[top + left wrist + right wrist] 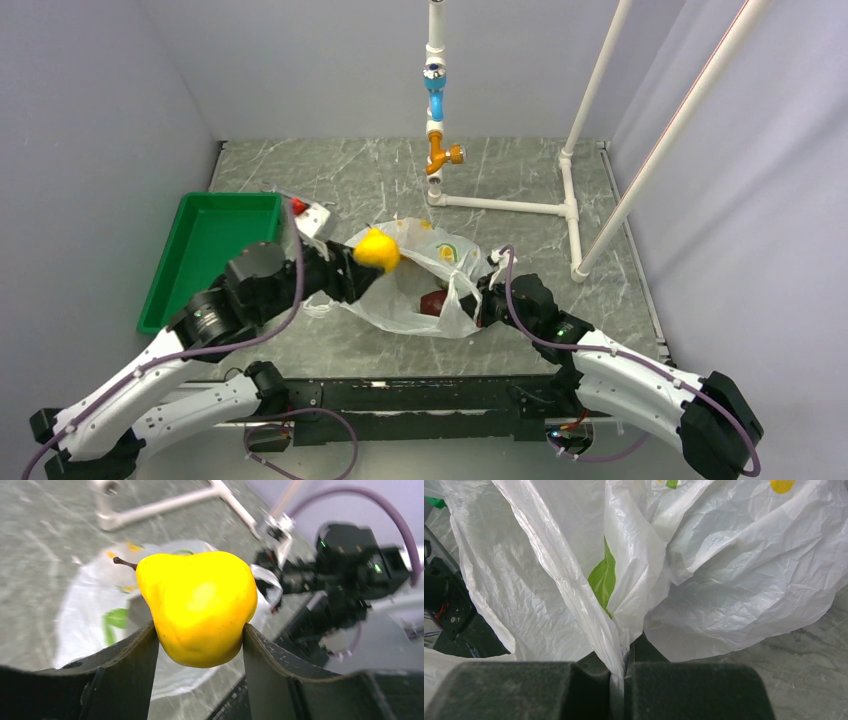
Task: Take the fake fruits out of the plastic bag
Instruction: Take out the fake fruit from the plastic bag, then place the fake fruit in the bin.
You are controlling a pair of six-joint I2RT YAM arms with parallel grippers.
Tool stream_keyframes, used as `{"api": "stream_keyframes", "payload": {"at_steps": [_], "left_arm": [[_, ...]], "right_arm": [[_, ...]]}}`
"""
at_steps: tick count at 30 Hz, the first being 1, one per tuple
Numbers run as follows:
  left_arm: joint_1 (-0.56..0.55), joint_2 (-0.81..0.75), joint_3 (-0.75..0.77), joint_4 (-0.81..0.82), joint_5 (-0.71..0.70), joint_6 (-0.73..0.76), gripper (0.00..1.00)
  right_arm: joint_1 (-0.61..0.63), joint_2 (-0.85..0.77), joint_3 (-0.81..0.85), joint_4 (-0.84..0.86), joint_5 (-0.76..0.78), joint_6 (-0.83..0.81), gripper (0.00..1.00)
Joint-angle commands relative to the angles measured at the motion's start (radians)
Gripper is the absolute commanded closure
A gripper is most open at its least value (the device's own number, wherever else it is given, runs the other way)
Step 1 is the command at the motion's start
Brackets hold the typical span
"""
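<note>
Your right gripper (621, 667) is clamped on a fold of the plastic bag (724, 595); a dark red fruit (433, 302) lies inside, not yet removed; your left gripper (200, 630) grasps the yellow fruit (200, 605) above the bag; one fruit out, placement pending; green tray (200, 250) beyond.

Yellow fruit (200, 607) between fingers (129, 672), plastic bag (82, 622) behind

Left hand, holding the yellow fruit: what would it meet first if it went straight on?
Probably the plastic bag, lying just beyond the yellow fruit that the left hand holds; depth is unclear.
</note>
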Motion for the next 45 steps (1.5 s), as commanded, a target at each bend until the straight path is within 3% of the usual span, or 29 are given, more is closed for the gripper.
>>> {"api": "stream_keyframes", "payload": {"at_steps": [1,7,17,22,28,32,37,40,45], "left_arm": [[0.071,-0.048,0.083,-0.082,-0.205,0.032,1.0],[0.204,-0.1,0.131,-0.144,-0.31,0.014,1.0],[0.627,0.072,0.182,-0.249,-0.137,0.036,1.0],[0.882,0.125,0.195,-0.179,-0.063,0.01,1.0],[1.174,0.199,0.069,-0.052,-0.004,-0.035,1.0],[1.195,0.23,0.001,-0.033,-0.257,0.023,1.0],[1.239,0.241,-0.06,0.029,-0.127,0.014,1.0],[1.253,0.29,-0.051,0.009,-0.148,-0.003,0.98],[1.286,0.355,-0.052,0.021,-0.04,-0.005,0.94]], "right_arm": [[-0.004,-0.017,0.029,0.042,-0.028,0.009,1.0],[-0.004,0.02,0.032,0.069,-0.042,0.012,1.0],[-0.005,0.03,0.018,0.101,-0.051,0.021,1.0],[-0.006,0.018,0.008,0.113,-0.047,0.021,1.0],[-0.005,0.025,0.021,0.104,-0.044,0.016,1.0],[-0.005,0.049,0.039,0.078,-0.032,0.008,1.0],[-0.005,0.06,0.042,0.09,-0.026,0.01,1.0],[-0.006,0.083,0.061,0.079,-0.028,0.013,1.0],[-0.006,0.09,0.054,0.085,-0.022,0.015,1.0]]}}
